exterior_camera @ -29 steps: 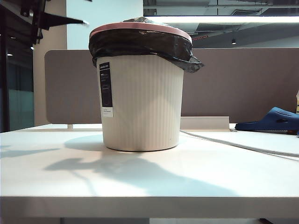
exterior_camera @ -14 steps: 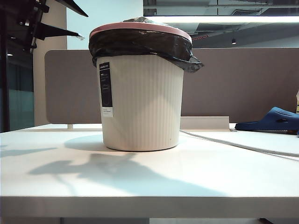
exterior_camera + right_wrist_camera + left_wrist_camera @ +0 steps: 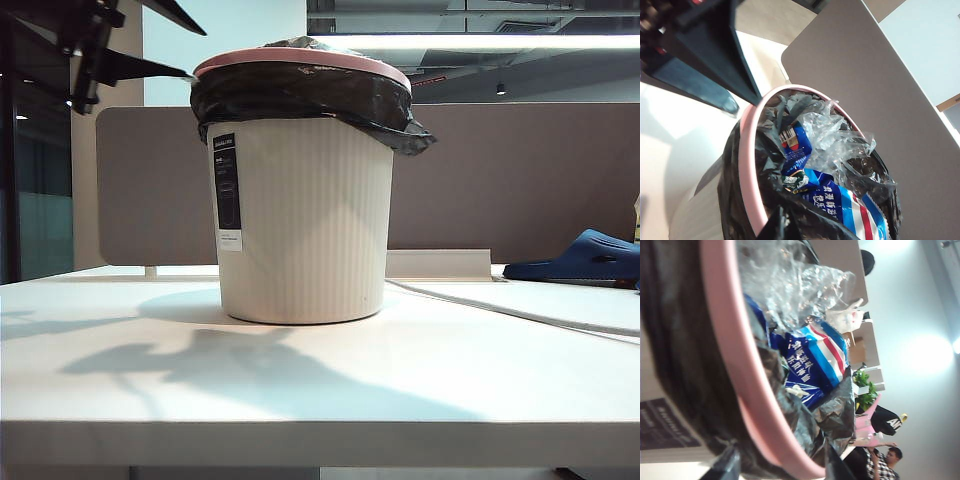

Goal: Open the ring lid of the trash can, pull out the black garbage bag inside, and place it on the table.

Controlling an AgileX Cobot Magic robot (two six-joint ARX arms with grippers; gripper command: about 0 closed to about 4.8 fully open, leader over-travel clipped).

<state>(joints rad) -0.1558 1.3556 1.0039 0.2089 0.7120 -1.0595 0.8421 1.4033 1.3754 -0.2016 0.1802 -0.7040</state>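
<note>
The left gripper is hovering right at the pink ring lid, its two dark fingertips straddling the hoop, jaws apart. Black bag is spilling over the rim; blue snack wrappers and clear plastic are lying inside

Trash can label text too small; left claw cut by frame edge.

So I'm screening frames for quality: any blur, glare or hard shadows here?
Exterior view: sharp, with dark arm shadows across the table before the trash can. Left wrist view: the ring lid is soft, the backlit background washed out. Right wrist view: the left gripper is dark and blurred.
</note>
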